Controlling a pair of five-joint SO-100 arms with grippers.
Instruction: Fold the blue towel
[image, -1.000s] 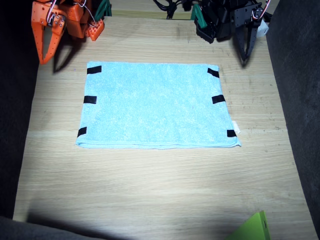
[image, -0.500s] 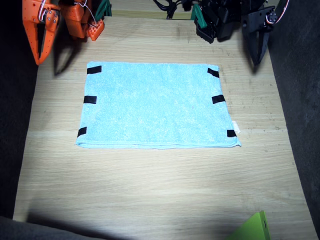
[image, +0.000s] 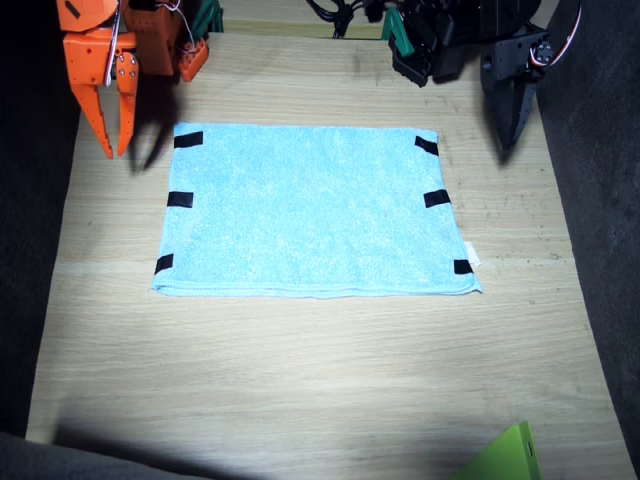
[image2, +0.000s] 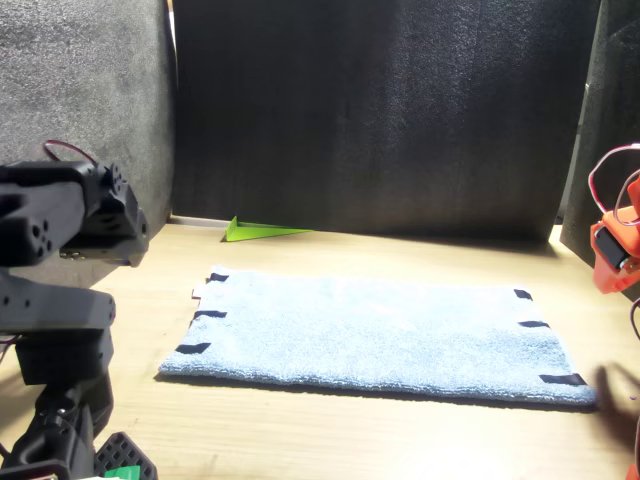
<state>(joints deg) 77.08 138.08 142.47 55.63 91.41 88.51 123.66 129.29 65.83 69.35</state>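
Observation:
The blue towel (image: 315, 210) (image2: 380, 335) lies flat and unfolded in the middle of the wooden table (image: 300, 380). Three black tape strips run along each short edge, and a small white tag (image: 470, 255) sits at one corner. My orange right gripper (image: 115, 152) points down at the table just outside the towel's far corner, its fingers a little apart with nothing between them. My black left gripper (image: 510, 140) hangs beyond the opposite far corner. It merges with its own shadow, so its jaws are unreadable. Neither gripper touches the towel.
A bright green flat piece (image: 505, 455) (image2: 262, 232) lies at the table edge opposite the arm bases. Dark walls (image2: 380, 110) enclose the table. The black arm's body (image2: 60, 230) and part of the orange arm (image2: 615, 250) fill the sides of the front view.
The right gripper swung out, then came down and in toward the towel's far corner. The left gripper moved outward past the towel's other far corner and dropped slightly. The towel stayed still.

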